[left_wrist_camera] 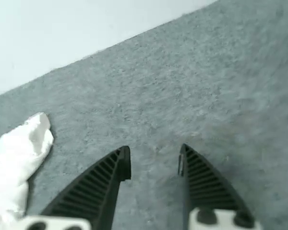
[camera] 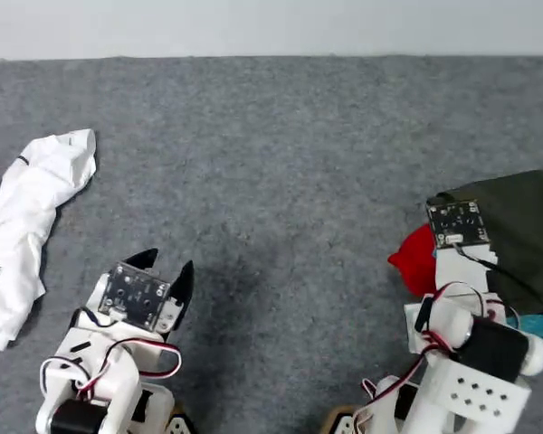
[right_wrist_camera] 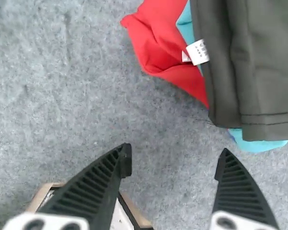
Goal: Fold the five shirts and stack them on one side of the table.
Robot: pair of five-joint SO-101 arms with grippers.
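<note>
The left tool (left_wrist_camera: 154,160) is spread over the counter (camera: 281,163), near the crumpled white shirt (camera: 27,217). The right tool (right_wrist_camera: 175,155), also spread, hangs beside the dark shirt (right_wrist_camera: 245,62) stacked on the red shirt (right_wrist_camera: 163,48). The white shirt looks light and limp, so it is best pinched at a hem.

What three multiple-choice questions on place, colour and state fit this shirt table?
1. Where does the white shirt lie? A near the left gripper; B in a gripper; C on the floor.
2. What colour tops the pile? A red; B dark olive; C white.
3. How is the left gripper? A open, empty; B shut on cloth; C shut, empty.
Answers: 1 A, it lies crumpled beside the left gripper. 2 B, the dark olive shirt overlies the red shirt. 3 A, its jaws stand apart over bare table.
</note>
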